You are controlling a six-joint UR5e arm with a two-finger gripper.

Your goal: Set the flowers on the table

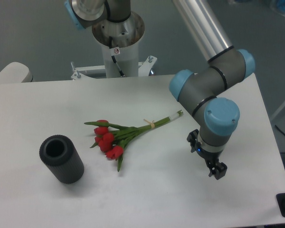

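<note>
One small bunch of red tulips with green leaves and long green stems, lying flat on the large white matte tabletop with rounded corners, near its middle. About five red heads in the bunch, clustered at the left end; exact count hard to settle where they overlap. One thin pale band around the stems, towards the right end. One black ribbed cylinder, standing upright left of the bunch and apart from it, open end facing up. One grey robot arm with light-blue joint caps. One small sticker on the white arm pedestal, too small to read. One black two-finger gripper, pointing down over the tabletop, well to the right of the stem ends and nearer the front edge, apart from the flowers. Nothing between the fingers; gripper open.
</note>
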